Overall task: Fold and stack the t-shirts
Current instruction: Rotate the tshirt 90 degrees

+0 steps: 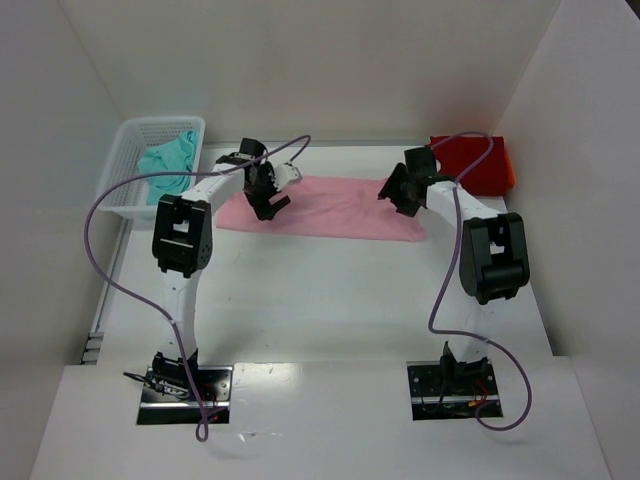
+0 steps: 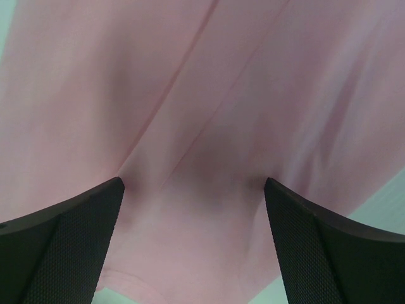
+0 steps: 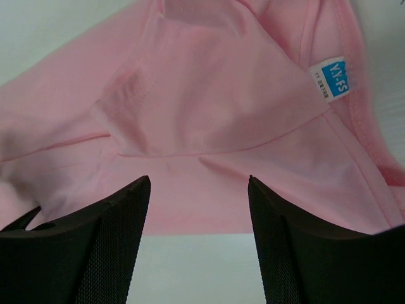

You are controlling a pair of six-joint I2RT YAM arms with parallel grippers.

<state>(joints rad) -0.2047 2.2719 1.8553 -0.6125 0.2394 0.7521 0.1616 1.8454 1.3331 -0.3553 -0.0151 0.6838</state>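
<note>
A light pink t-shirt [image 1: 330,208] lies folded into a long strip across the far middle of the table. My left gripper [image 1: 268,205] hangs open just over its left end; the left wrist view shows pink cloth [image 2: 209,126] filling the frame, with nothing between the fingers. My right gripper [image 1: 405,195] stands open over the strip's right end, near the collar with its blue label [image 3: 332,79]; no cloth sits between its fingers. A folded red t-shirt [image 1: 475,165] rests at the far right. A teal t-shirt [image 1: 168,160] lies crumpled in the basket.
A white mesh basket [image 1: 130,170] stands at the far left beside the left arm. White walls close in the table on the left, back and right. Purple cables loop from both arms. Bare white table [image 1: 330,290] lies between the pink shirt and the arm bases.
</note>
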